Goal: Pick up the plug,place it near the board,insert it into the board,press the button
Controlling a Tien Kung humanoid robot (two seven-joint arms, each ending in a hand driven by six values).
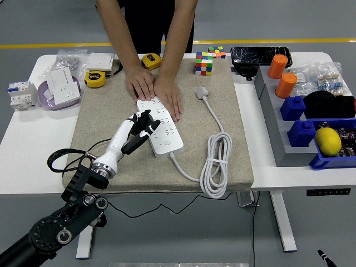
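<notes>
Beige mat is cushioning the board; a person's hands are steadying its far end while the left hand, gripping the plug, is aligning it over the sockets.

black plug: over board's left edge | white board: flat on mat

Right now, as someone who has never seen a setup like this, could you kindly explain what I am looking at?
This is one view from a camera high on a humanoid robot, looking down over its table. The left robot hand, black-fingered on a black arm, grips a black plug over a white power strip lying on a beige mat. A person's hands across the table press the strip's far end flat. Tape measures, a colour cube and bins lie around. The right arm is out of view.
</notes>
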